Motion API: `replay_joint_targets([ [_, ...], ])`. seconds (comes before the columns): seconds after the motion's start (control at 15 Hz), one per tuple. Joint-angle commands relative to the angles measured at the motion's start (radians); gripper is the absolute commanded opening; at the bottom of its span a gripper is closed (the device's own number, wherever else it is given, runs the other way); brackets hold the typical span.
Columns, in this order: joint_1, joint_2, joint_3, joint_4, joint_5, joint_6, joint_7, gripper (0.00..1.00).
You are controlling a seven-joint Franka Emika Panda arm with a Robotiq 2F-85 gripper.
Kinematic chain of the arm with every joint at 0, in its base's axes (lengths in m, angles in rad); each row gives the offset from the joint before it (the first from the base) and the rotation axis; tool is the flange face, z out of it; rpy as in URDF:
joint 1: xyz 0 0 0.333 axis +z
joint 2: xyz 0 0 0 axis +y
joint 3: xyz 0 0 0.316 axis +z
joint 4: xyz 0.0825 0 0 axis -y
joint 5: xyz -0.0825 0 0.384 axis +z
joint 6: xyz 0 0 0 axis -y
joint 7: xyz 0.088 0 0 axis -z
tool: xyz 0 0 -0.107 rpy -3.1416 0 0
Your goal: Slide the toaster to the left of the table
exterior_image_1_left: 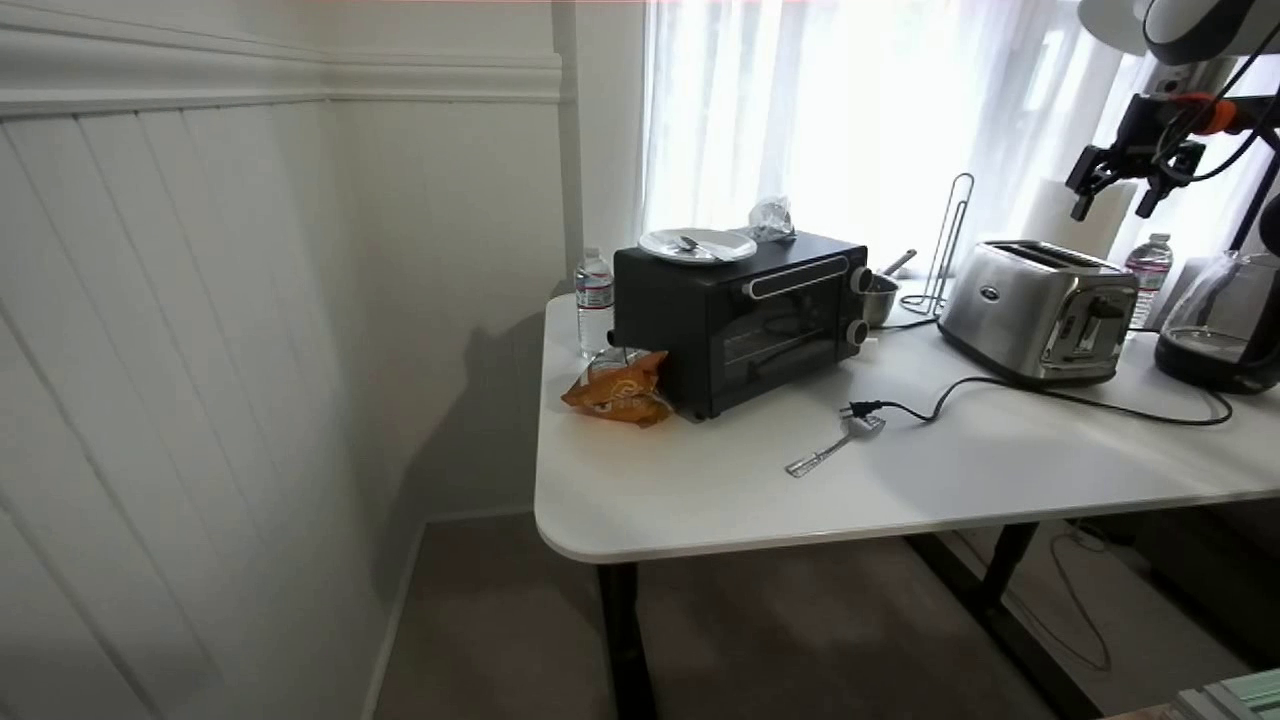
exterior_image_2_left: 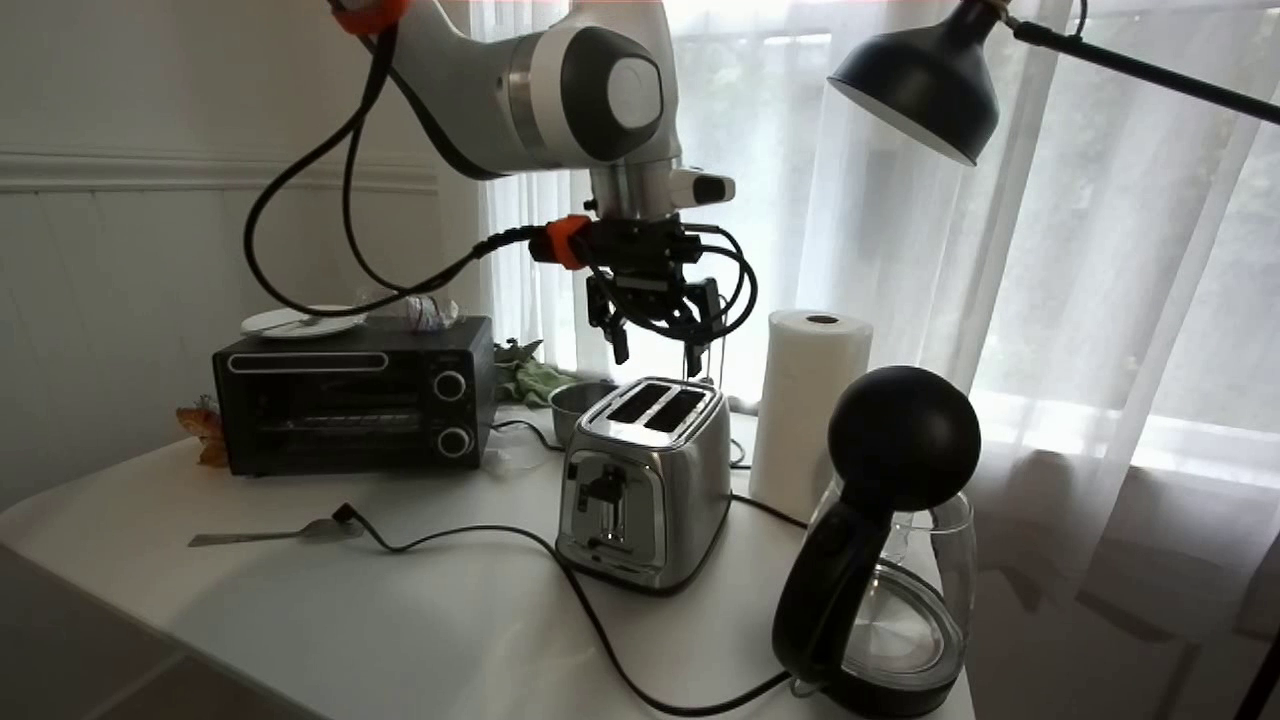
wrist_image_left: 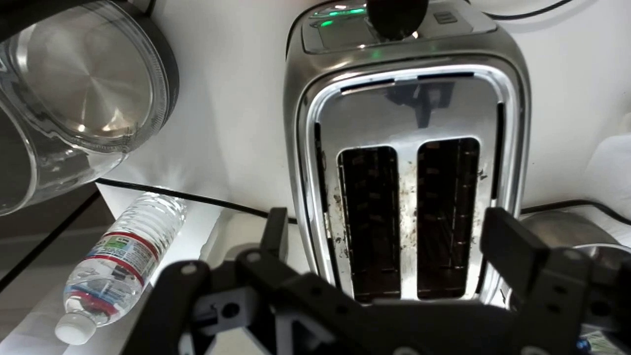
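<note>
The silver toaster (exterior_image_1_left: 1010, 318) stands upright on the white table (exterior_image_1_left: 700, 500), with its slots facing up. It also shows in an exterior view (exterior_image_2_left: 700, 480) and in the wrist view (wrist_image_left: 409, 116). My gripper (exterior_image_1_left: 1113, 207) is open and empty, pointing down above the toaster. In an exterior view its fingertips (exterior_image_2_left: 657, 362) are above the toaster's far end, apart from it. In the wrist view the two fingers (wrist_image_left: 387, 222) are spread, the left one past the toaster's edge, the right one over its other edge. The toaster's black cord (exterior_image_2_left: 490, 528) lies loose along the front.
A black toaster oven (exterior_image_1_left: 780, 320) stands at one side, with a plate (exterior_image_1_left: 697, 246) on top. A glass kettle (exterior_image_2_left: 900, 620), a water bottle (wrist_image_left: 123, 256) and a paper towel roll (exterior_image_2_left: 810, 400) are near the toaster. A metal utensil (exterior_image_1_left: 835, 448) lies by the plug. A lamp (exterior_image_2_left: 930, 80) hangs above.
</note>
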State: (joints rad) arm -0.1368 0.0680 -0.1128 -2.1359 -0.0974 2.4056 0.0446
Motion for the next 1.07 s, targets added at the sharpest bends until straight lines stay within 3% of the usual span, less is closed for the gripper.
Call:
replay_joint_targets([
  [0.0, 0.003, 0.055, -0.004, 0.048, 0.009, 0.007, -0.057, 1.00],
  [0.93, -0.047, 0.224, 0.003, 0.180, 0.076, -0.004, -0.249, 1.00],
  [1.0, -0.052, 0.235, 0.003, 0.188, 0.082, -0.004, -0.253, 0.90],
])
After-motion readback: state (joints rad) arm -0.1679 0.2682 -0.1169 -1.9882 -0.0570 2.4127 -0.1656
